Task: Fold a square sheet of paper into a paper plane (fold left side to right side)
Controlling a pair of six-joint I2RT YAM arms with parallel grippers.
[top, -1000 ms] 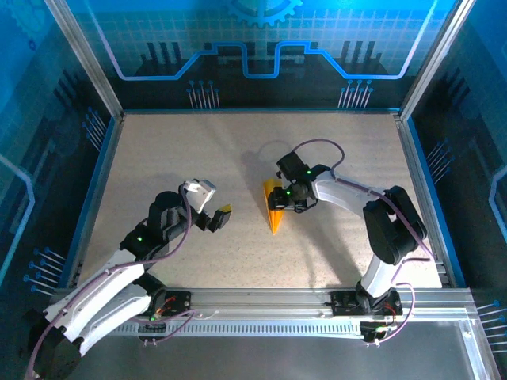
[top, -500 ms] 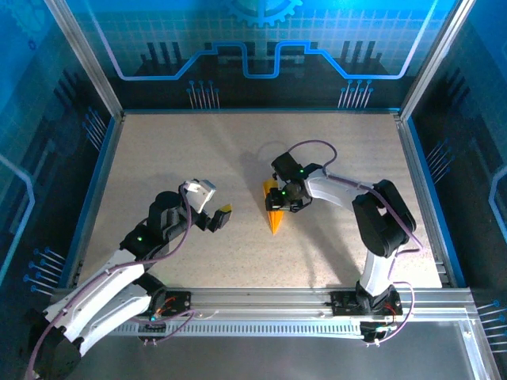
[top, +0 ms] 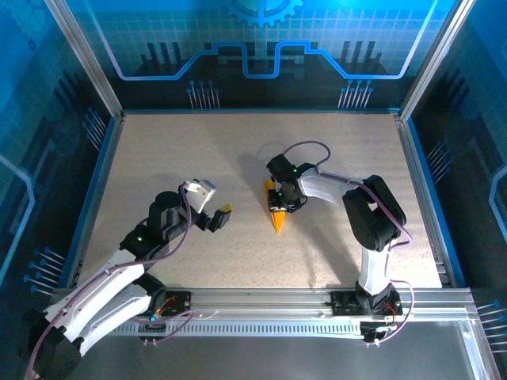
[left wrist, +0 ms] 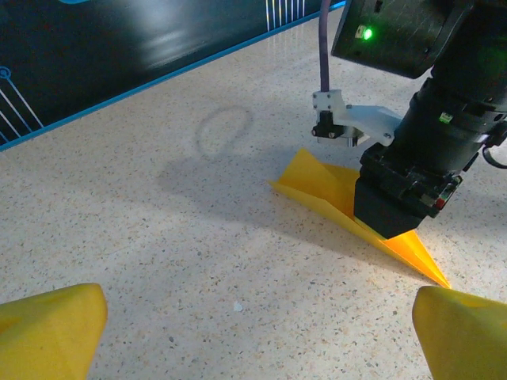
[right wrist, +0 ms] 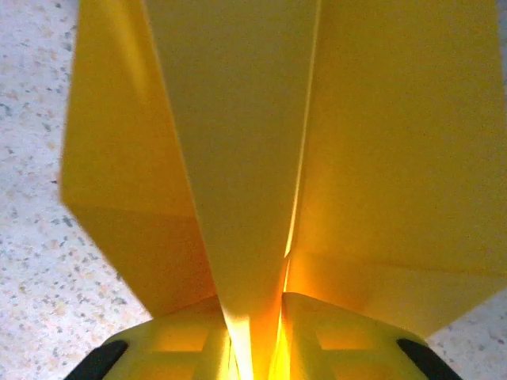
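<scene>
On your speckled worktop (top: 198,158), your right tool (top: 279,202) stood directly over the paper plane (top: 277,221), pinching its centre fold. The nose pointed toward the arm bases. Your left tool (top: 219,215) gaped wide, well apart leftward.

There is one paper plane (top: 276,218), a single yellow-orange folded wedge just right of centre in the top view. It sits on the one tabletop (top: 182,150). There are two robot arms, the left arm (top: 103,285) at lower left and the right arm (top: 379,214) at lower right. Each carries one pincer, so two in all: the left pincer (top: 223,215) and the right pincer (top: 280,204). Each pincer has two yellow fingers, the left pair (left wrist: 47,332) and the right pair (right wrist: 341,340), making four.
</scene>
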